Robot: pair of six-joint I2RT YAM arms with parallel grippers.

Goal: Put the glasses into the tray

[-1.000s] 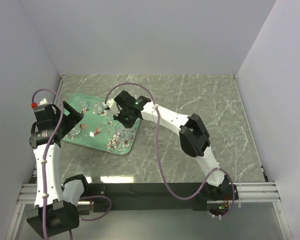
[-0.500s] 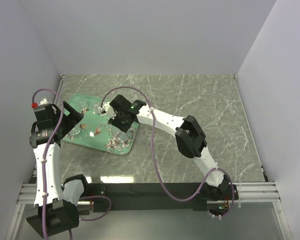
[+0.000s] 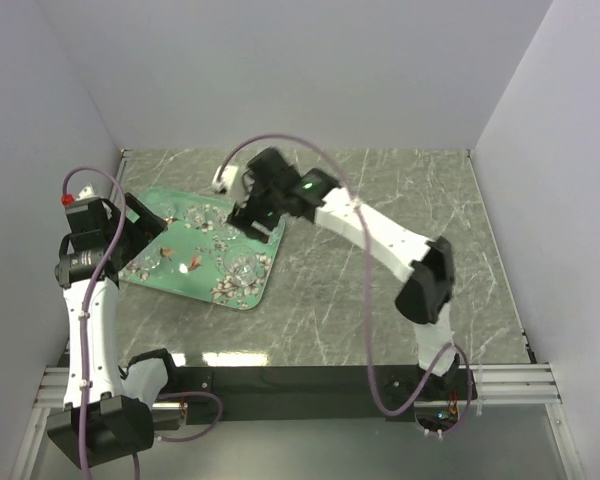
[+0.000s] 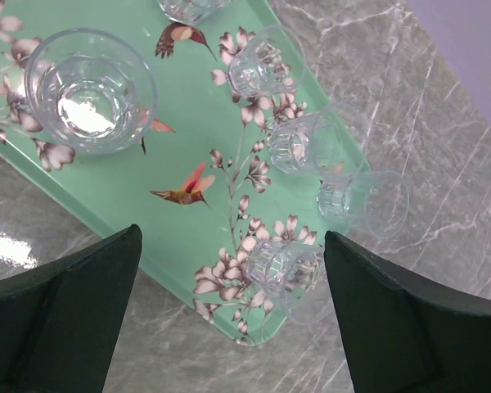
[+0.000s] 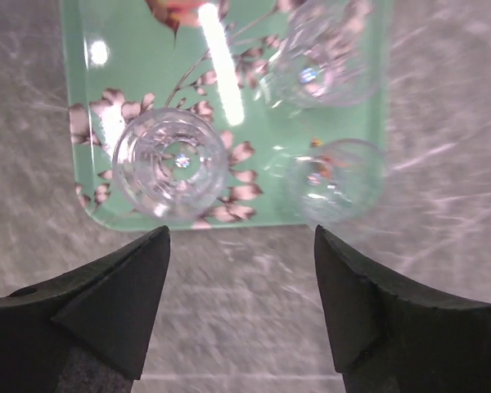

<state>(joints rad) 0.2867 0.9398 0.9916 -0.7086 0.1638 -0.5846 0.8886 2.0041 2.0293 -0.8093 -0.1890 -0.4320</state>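
- The glasses [image 4: 299,143] appear to be in the tray [image 4: 204,106]: six show in the left wrist view. One glass [image 4: 362,202] sits right at the rim, and I cannot tell if it is fully inside.
- The right tool [image 5: 239,246], low over the tray half a second ago, has risen and drawn back. Its fingers are apart with nothing between them, and another glass [image 5: 170,162] stands near the tray's corner below.
- The left tool [image 4: 231,237] hovers over the tray, spread and empty.
- No glass shows out on the surface [image 3: 380,200], so the task looks about done.

The glasses [image 3: 242,268] stand on the tray [image 3: 212,248], the right arm [image 3: 352,214] above its far edge.
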